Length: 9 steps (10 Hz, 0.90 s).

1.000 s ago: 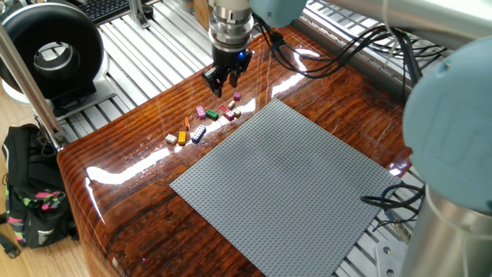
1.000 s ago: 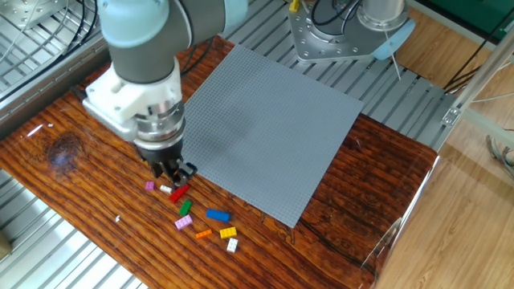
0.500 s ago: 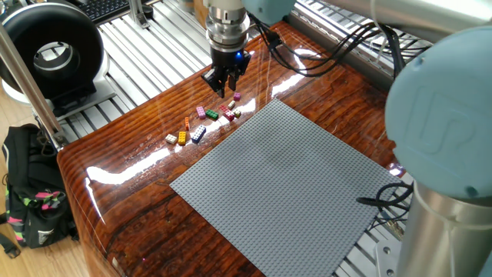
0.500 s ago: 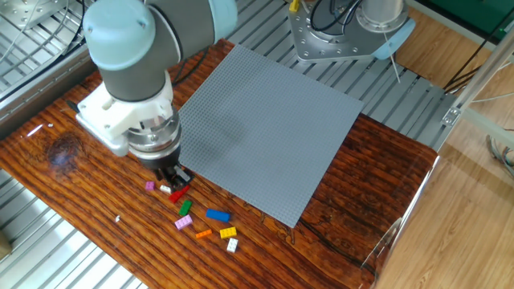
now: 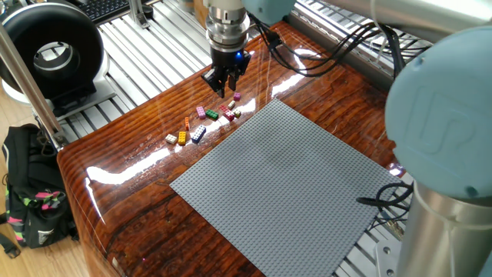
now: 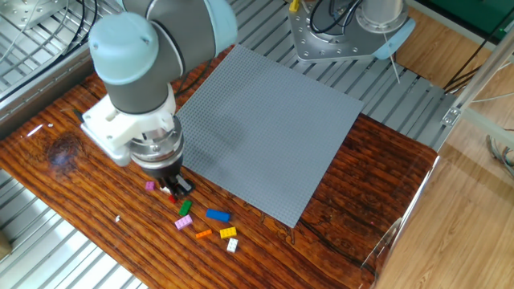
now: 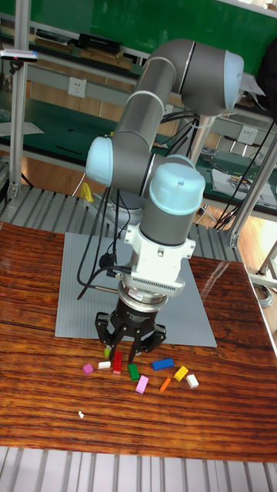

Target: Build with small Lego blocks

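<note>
Jaws spread, empty, gripper (image 7: 123, 347) over red brick (image 7: 118, 361) — light, rigid, slippery (tiny) — pinch its long flat sides.

Premises appear to be a robotics lab or workshop. Evidence: an industrial robot arm (image 7: 165, 184) mounted at a glossy wooden table (image 6: 72, 193) set on aluminium slat framing (image 5: 146, 46); loose cabling (image 5: 361, 42); benches and wall sockets (image 7: 75, 84) behind, though blurred; a backpack (image 5: 31, 192) on the floor.
</note>
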### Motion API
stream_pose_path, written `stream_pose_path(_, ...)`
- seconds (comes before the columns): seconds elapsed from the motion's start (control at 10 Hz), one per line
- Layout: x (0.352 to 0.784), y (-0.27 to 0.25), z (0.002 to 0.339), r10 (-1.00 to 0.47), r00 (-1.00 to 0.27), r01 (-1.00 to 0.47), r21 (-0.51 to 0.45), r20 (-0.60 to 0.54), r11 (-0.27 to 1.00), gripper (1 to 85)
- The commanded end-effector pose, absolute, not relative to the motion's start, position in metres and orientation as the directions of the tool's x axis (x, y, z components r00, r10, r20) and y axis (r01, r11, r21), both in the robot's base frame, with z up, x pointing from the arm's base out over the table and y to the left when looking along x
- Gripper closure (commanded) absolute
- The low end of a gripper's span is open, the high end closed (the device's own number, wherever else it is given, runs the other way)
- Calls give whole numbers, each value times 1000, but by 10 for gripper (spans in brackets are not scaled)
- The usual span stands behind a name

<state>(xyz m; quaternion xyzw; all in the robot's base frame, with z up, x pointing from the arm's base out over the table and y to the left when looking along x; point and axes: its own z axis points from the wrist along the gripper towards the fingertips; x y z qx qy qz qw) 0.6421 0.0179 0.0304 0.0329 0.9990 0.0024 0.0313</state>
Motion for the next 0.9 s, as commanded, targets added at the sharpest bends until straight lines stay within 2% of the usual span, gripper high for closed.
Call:
stream_pose_path(0.0, 641, 17, 17, 87, -994, 86, 19, -62, 996, 470)
stream_pose_path(0.2, 632, 22, 9, 99, -993, 98, 23, -63, 995, 470)
stream_pose_path(0.8, 628, 13, 15, 70, -996, 71, -7, -55, 997, 483)
